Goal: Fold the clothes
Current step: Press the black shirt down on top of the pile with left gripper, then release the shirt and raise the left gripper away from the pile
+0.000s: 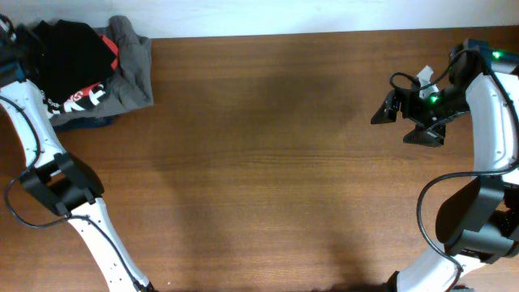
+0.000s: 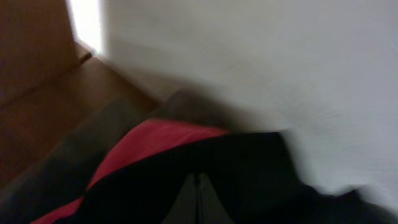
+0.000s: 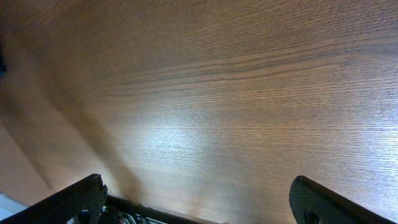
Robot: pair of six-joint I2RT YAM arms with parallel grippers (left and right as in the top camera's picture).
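The black garment (image 1: 73, 50) is bunched on top of a pile at the table's far left corner. In the left wrist view it (image 2: 267, 180) fills the lower frame. My left gripper (image 2: 199, 190) has its fingers pressed together and buried in this black fabric. In the overhead view it (image 1: 28, 45) sits at the pile's left edge, mostly hidden. White lettering shows on the pile. My right gripper (image 1: 399, 126) is open and empty above bare wood at the right. Its two fingers (image 3: 199, 186) are spread wide.
A red shirt with white lettering (image 1: 81, 97) (image 2: 149, 140) lies under the black garment. A grey garment (image 1: 134, 65) (image 2: 74, 162) lies beneath and to the right. The wooden table (image 1: 268, 162) ends at a white wall (image 2: 249, 62) just behind the pile.
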